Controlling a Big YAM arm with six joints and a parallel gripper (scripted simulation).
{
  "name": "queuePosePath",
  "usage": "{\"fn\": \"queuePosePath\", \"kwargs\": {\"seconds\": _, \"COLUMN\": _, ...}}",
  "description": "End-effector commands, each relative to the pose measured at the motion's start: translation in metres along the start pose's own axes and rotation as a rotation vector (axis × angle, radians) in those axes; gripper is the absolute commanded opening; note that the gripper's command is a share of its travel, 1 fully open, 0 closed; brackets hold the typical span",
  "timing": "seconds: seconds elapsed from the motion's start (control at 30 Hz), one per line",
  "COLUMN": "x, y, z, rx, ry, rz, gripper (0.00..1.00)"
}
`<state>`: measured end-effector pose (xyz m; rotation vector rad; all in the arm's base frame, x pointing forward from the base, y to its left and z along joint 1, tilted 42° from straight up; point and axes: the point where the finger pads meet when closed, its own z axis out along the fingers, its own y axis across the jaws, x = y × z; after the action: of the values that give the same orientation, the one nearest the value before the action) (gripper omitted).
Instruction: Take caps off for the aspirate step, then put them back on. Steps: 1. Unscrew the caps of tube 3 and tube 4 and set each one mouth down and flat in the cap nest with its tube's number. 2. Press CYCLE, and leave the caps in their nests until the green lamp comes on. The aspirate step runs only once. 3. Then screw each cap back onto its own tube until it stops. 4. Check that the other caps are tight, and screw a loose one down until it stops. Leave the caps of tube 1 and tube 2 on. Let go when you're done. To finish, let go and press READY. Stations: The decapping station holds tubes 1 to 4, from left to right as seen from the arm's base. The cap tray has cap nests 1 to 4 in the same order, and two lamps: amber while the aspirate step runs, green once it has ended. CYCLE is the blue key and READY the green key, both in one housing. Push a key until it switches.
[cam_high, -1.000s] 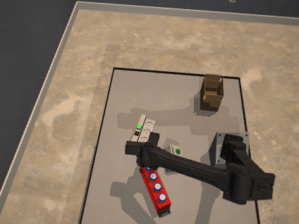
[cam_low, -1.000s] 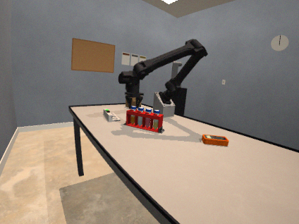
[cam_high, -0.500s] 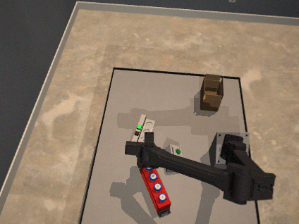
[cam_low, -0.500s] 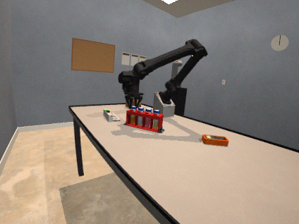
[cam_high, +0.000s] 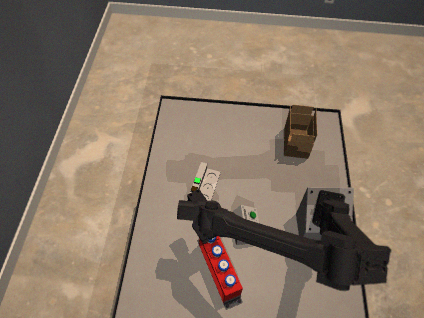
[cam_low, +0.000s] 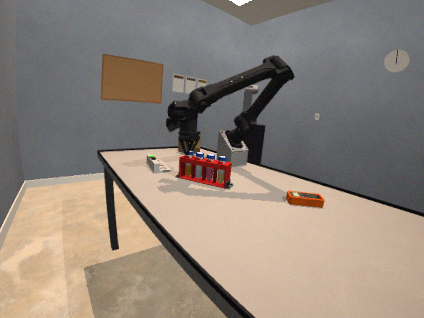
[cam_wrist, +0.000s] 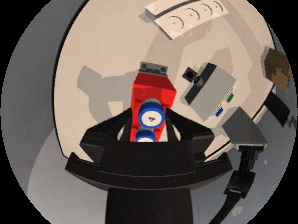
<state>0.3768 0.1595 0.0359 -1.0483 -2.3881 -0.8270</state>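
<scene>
The red tube rack (cam_high: 222, 272) holds blue-capped tubes; three caps show in the top view, and the fourth, at the end nearest the cap tray, is hidden under my wrist. My gripper (cam_high: 201, 222) stands straight down over that end tube, as also seen in the exterior view (cam_low: 190, 150). In the wrist view my fingers stand on either side of that tube's blue cap (cam_wrist: 152, 116), half open, and I see no squeeze on it. The cap tray (cam_high: 207, 180) has empty nests (cam_wrist: 193, 12), and its green lamp (cam_high: 197, 181) is lit.
The key housing (cam_high: 248, 214) with the green key (cam_high: 253, 215) lies between the rack and my arm's base (cam_high: 330, 210). A brown open box (cam_high: 301, 131) stands at the back. An orange device (cam_low: 305, 198) lies farther along the table.
</scene>
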Motion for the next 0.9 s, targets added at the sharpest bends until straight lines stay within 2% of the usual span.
{"fn": "queuePosePath", "kwargs": {"seconds": 0.0, "x": -0.0017, "y": 0.0104, "z": -0.0062, "rx": -0.014, "ry": -0.009, "rz": -0.266, "gripper": 0.49}}
{"fn": "queuePosePath", "kwargs": {"seconds": 0.03, "x": 0.0003, "y": 0.018, "z": -0.0063, "rx": -0.011, "ry": -0.004, "rz": -0.321, "gripper": 0.49}}
{"fn": "queuePosePath", "kwargs": {"seconds": 0.07, "x": -0.0017, "y": 0.0104, "z": -0.0062, "rx": -0.014, "ry": -0.009, "rz": -0.349, "gripper": 0.49}}
{"fn": "queuePosePath", "kwargs": {"seconds": 0.1, "x": 0.0003, "y": 0.0181, "z": -0.0063, "rx": -0.011, "ry": -0.005, "rz": -0.403, "gripper": 0.49}}
{"fn": "queuePosePath", "kwargs": {"seconds": 0.17, "x": -0.0017, "y": 0.0104, "z": -0.0063, "rx": -0.013, "ry": -0.01, "rz": -0.433, "gripper": 0.49}}
{"fn": "queuePosePath", "kwargs": {"seconds": 0.23, "x": 0.0003, "y": 0.018, "z": -0.0063, "rx": -0.011, "ry": -0.005, "rz": -0.56, "gripper": 0.49}}
{"fn": "queuePosePath", "kwargs": {"seconds": 0.27, "x": -0.0017, "y": 0.0104, "z": -0.0063, "rx": -0.013, "ry": -0.011, "rz": -0.567, "gripper": 0.49}}
{"fn": "queuePosePath", "kwargs": {"seconds": 0.87, "x": -0.0017, "y": 0.0104, "z": -0.0063, "rx": -0.013, "ry": -0.011, "rz": -0.567, "gripper": 0.49}}
